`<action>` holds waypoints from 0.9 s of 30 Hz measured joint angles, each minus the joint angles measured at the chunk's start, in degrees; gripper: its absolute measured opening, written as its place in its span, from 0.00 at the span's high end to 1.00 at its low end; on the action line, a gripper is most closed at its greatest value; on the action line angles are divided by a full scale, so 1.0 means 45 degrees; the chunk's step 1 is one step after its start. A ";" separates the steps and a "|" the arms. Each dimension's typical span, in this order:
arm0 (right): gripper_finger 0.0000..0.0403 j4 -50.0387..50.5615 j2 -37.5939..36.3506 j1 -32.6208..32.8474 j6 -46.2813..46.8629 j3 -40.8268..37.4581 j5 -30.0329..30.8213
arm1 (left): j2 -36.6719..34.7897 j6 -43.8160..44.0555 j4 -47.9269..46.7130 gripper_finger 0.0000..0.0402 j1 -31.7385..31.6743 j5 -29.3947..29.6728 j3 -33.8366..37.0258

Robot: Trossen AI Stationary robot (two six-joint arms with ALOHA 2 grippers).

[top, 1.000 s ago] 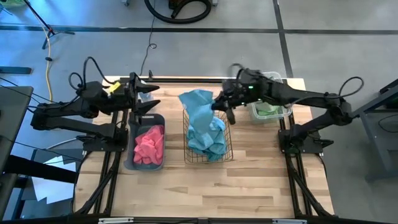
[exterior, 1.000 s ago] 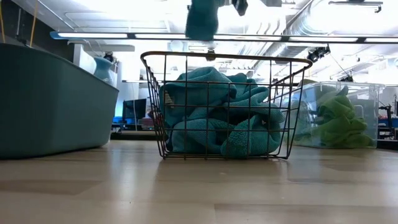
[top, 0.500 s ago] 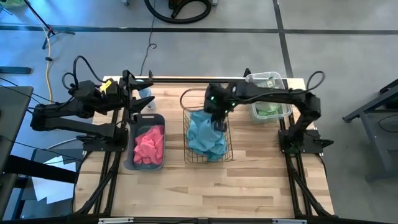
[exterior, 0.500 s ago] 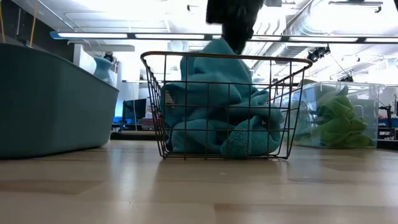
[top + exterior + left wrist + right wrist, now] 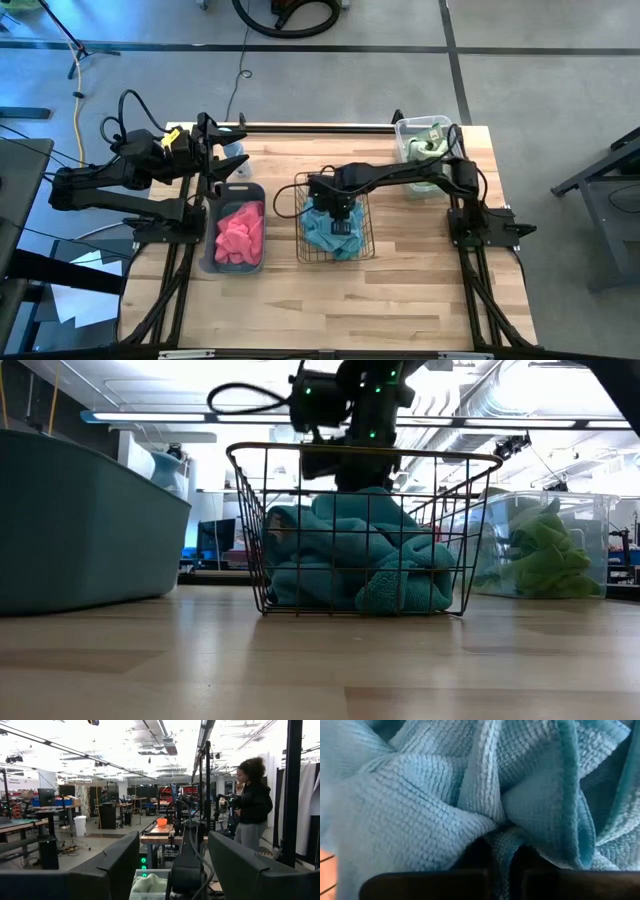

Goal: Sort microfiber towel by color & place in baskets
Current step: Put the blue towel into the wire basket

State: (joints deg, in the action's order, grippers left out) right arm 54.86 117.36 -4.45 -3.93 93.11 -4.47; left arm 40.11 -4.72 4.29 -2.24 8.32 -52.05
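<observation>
Sorting state: three containers stand in a row across the table (image 5: 330, 300), each with cloths of one colour.
Left gripper (image 5: 232, 150): hangs at the far left of the table, beyond the grey-blue tub, fingers spread apart and empty.
Grey-blue tub (image 5: 212, 250): left of the row, with pink towels (image 5: 240, 232) bunched inside.
Wire basket (image 5: 366, 243): middle of the row, heaped with teal towels (image 5: 335, 235); in the low view the heap (image 5: 350, 555) stays below the basket's rim (image 5: 360, 452).
Right gripper (image 5: 338, 205): reaches in from the right and is down inside the wire basket, pressed into the teal heap; its fingers (image 5: 445, 882) are closed, with a fold of teal towel (image 5: 500, 847) pinched between them.
Clear bin (image 5: 402, 128): far right corner, with green towels (image 5: 428, 145) inside; in the low view the green pile (image 5: 545, 555) shows through its wall.
Room beyond: a person (image 5: 248, 802) in dark clothing stands among workbenches, seen from the left wrist.
</observation>
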 joint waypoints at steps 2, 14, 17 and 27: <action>0.97 0.0019 0.0302 0.0000 0.0164 0.0022 -0.0005 | 0.0003 -0.0003 0.0000 0.44 0.0000 0.0000 0.0000; 0.83 0.0634 0.0472 0.0000 0.0032 0.0955 -0.0077 | -0.0007 0.0012 0.0010 0.44 0.0000 -0.0043 0.0000; 0.75 0.1255 0.0490 0.0005 -0.0411 0.1661 -0.0023 | -0.0007 0.0007 0.0010 0.44 0.0001 -0.0058 0.0000; 0.41 0.3436 0.0486 0.0024 -0.0693 0.4267 0.0607 | -0.0007 0.0007 0.0011 0.44 0.0002 -0.0398 0.0000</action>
State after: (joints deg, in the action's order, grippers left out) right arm 70.32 119.55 -4.34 -7.05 112.31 -1.74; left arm 40.07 -4.69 4.35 -2.23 6.52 -52.05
